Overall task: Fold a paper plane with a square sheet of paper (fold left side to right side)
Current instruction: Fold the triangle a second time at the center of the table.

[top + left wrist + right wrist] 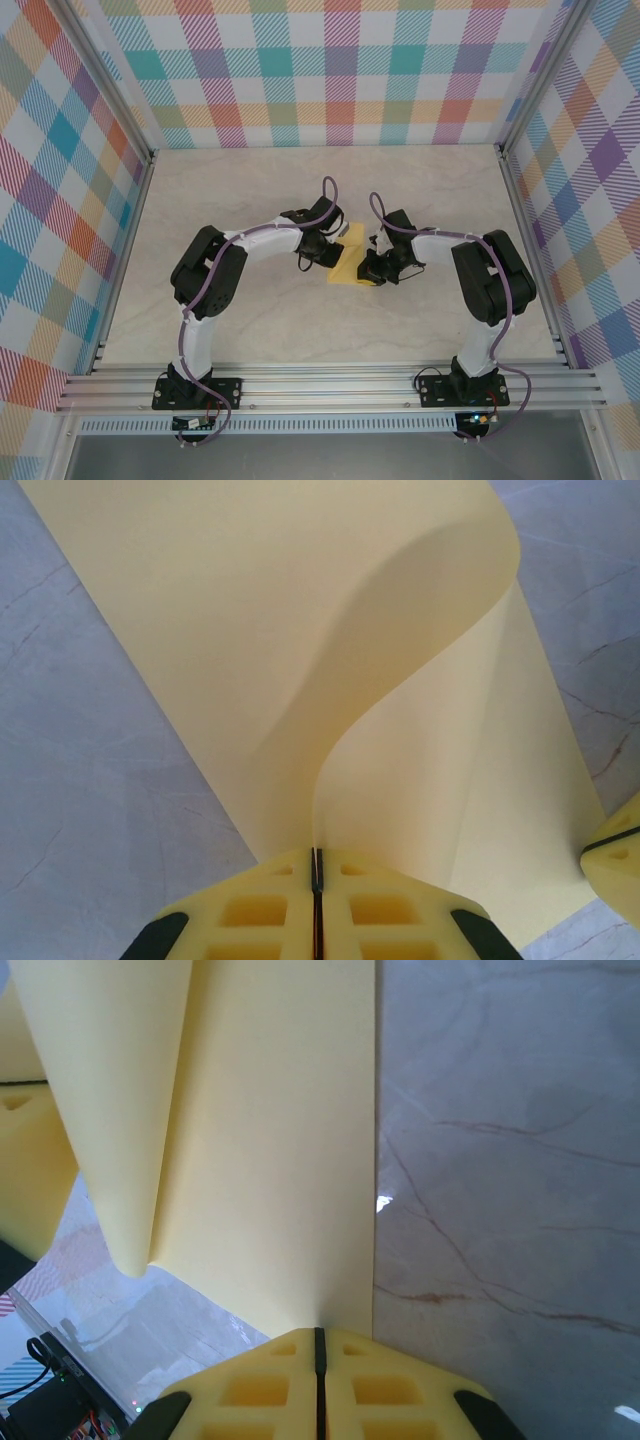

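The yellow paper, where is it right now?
In the top view the paper is in the middle of the table, curled between the left gripper and the right gripper, which both pinch it.

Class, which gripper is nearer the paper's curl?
Left. The left gripper pinches the square sheet of paper where its curl starts; the right gripper clamps the straight edge beside it.

site: robot lab test cell | frame: aluminium extrusion rail (330,390), angled corner post (105,80) | walls: bright checked panels (330,70) on three sides | bed: marble-look tabletop (300,330) | kit: left arm (212,268) and right arm (492,275) bolted to rail, exposed purple cable (184,338), bare circuit board (190,424) at the base
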You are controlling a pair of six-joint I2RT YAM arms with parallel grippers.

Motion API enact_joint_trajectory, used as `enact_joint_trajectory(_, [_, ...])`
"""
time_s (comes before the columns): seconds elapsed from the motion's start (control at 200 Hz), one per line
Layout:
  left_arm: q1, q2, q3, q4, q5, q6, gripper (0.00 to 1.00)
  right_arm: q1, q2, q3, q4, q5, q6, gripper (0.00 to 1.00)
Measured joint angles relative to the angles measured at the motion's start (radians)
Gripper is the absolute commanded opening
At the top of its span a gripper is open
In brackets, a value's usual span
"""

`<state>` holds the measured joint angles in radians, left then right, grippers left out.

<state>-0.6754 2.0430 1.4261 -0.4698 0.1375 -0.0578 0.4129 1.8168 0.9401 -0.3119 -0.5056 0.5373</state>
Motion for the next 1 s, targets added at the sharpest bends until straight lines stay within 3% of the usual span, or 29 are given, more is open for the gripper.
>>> enact_joint_trajectory(1.0, [0.007,0.006,0.0,0.005,0.011,0.0,0.08,0.0,0.006,0.01,-0.014,0.0,-0.002,0.07])
